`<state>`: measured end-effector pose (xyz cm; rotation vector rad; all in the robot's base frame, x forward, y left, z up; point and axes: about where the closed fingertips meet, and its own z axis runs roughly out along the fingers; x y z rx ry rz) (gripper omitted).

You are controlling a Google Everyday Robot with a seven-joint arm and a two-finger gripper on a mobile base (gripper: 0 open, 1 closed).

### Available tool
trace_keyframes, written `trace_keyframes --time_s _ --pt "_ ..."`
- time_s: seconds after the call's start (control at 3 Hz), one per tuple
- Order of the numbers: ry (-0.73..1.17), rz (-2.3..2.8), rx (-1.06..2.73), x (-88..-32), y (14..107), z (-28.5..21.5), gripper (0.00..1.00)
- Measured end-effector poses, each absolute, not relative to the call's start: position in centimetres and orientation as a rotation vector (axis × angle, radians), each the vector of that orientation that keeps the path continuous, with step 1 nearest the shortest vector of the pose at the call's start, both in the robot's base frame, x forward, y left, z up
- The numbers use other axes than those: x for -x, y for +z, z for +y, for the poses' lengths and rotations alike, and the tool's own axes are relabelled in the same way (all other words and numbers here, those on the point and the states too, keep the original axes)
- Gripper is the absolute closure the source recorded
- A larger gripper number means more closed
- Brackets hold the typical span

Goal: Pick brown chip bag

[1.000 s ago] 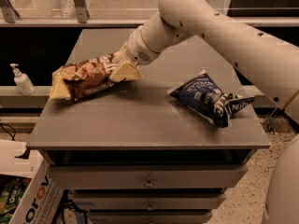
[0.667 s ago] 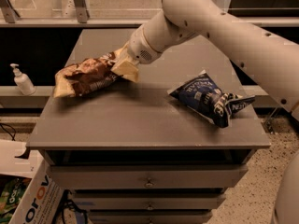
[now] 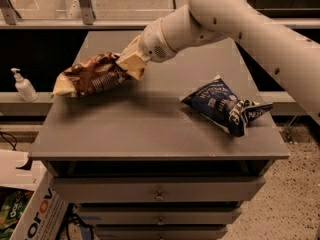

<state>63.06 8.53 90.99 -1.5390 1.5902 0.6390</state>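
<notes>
Bench (image 3: 150, 134) takes up most of the view, a grey top over a stack of drawers (image 3: 159, 191), and it carries only one snack bag flat on its surface. The white arm (image 3: 240, 24) reaches in from the upper right and slopes down across the far side of the top. That line brings it to the left-hand bag without passing over the other one.

The brown chip bag (image 3: 87, 78) hangs out to the left of the wrist, over the bench's left edge. A shadow lies on the top beneath it, so it looks to be clear of the surface rather than resting on it. Because it is pinched by its right end alone, the free cream end droops a little lower. The blue bag (image 3: 220, 104) lies well apart on the right side, untouched, so it poses no risk of a mistaken grasp.

The tool (image 3: 127, 66) is clamped on the brown chip bag's near end, its cream fingers closed over the crinkled foil. That end is the part nearest the arm's approach.

A pump bottle (image 3: 22, 86) stands on a ledge off to the left, beside the bench, away from the work.
</notes>
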Motion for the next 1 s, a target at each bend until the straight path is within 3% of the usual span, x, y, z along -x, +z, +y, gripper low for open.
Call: trace_keyframes --time_s 1.0 --pt "0.730 1.460 1.374 -64.2 96.3 8.3 1.00"
